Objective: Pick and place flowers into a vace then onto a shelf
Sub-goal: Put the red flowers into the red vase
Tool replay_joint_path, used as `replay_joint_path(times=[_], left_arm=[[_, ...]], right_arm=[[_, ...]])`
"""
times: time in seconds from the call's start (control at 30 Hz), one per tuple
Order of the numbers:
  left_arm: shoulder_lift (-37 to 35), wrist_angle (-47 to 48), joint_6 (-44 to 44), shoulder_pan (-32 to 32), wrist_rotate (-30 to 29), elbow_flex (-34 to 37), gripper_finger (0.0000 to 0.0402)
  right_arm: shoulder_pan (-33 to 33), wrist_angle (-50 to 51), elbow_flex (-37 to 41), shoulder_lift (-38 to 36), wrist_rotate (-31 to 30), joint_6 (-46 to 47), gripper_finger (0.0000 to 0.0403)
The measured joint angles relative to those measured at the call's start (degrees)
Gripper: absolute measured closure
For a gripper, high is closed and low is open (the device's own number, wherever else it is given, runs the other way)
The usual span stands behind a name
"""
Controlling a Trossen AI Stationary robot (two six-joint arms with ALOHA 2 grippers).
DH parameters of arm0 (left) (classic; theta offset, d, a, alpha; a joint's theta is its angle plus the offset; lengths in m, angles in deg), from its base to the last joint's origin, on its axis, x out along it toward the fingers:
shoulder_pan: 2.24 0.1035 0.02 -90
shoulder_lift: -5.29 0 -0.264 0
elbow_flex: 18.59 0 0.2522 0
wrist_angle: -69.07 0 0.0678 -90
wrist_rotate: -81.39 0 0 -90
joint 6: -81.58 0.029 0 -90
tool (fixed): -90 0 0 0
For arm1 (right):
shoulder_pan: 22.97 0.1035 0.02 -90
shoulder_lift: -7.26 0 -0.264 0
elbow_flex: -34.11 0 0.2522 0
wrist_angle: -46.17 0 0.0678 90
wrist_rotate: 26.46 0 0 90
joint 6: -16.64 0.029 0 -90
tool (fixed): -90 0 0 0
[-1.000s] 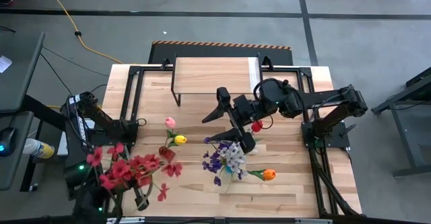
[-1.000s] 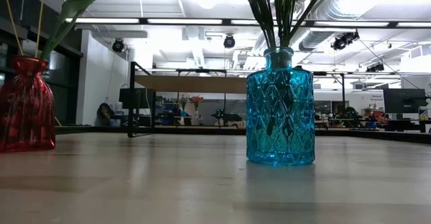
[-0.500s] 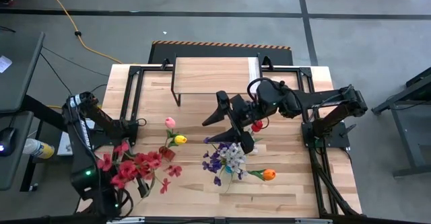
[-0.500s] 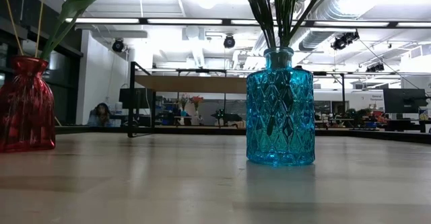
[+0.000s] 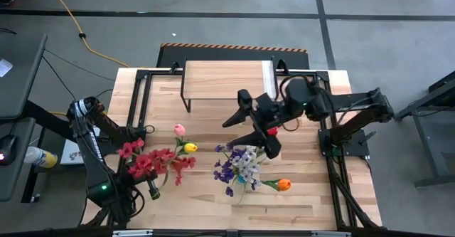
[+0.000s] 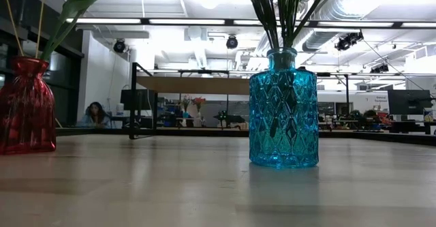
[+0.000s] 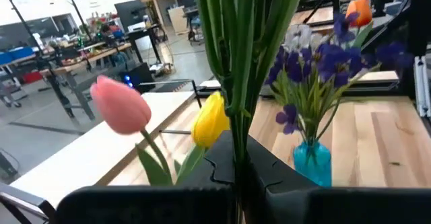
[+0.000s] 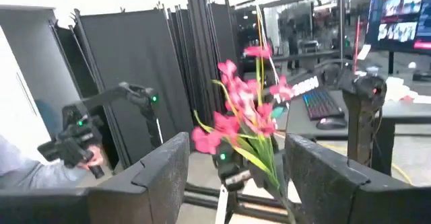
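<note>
At the lower left of the high view, the left end effector (image 5: pixel 153 191) is closed on the green stems of the red cluster (image 5: pixel 153 162), whose blooms spread up and to the right of it, above the desk (image 5: pixel 306 201). In the left wrist view those stems (image 7: pixel 237 69) rise straight up from between its fingers. Just right of the cluster in the high view sit a pink tulip (image 5: pixel 179 129) and a yellow tulip (image 5: pixel 190 147); the low view shows a red vase (image 6: pixel 26 106) at its left edge with stems in it.

Near the centre of the high view, the right end effector (image 5: pixel 249 127) hangs with its fingers spread wide and nothing between them, just above the purple and whitish sprays (image 5: pixel 240 166). A red tulip (image 5: pixel 271 132) shows beside its lower finger, and an orange tulip (image 5: pixel 284 185) leans out to the lower right. These stand in a blue vase (image 6: pixel 283 110), upright at the middle of the low view.

The shelf (image 5: pixel 224 79) stands at the top centre of the desk, well apart from both vases, with its pale strip at the right end.
</note>
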Motion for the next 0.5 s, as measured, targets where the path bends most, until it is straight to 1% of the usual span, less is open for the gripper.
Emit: replay_joint_path(times=[0.13,0.27,0.4,0.5], left_arm=[[-0.2,0.1,-3.9,0.0,0.4,2.7,0.0367],[-0.2,0.0,-5.7,0.0,0.3,4.6,0.0367],[-0.2,0.1,-7.6,0.0,0.0,6.5,0.0367],[-0.2,0.0,-9.3,0.0,-1.3,8.4,0.0367]], right_arm=[[0.0,0.1,0.0,-1.7,-0.2,0.0,0.0169],[0.0,0.2,0.0,-3.0,-0.2,0.0,0.017],[0.0,0.5,0.0,-3.0,-0.1,-0.1,0.017],[0.0,1.0,0.0,-2.9,-0.2,-0.5,0.0169]])
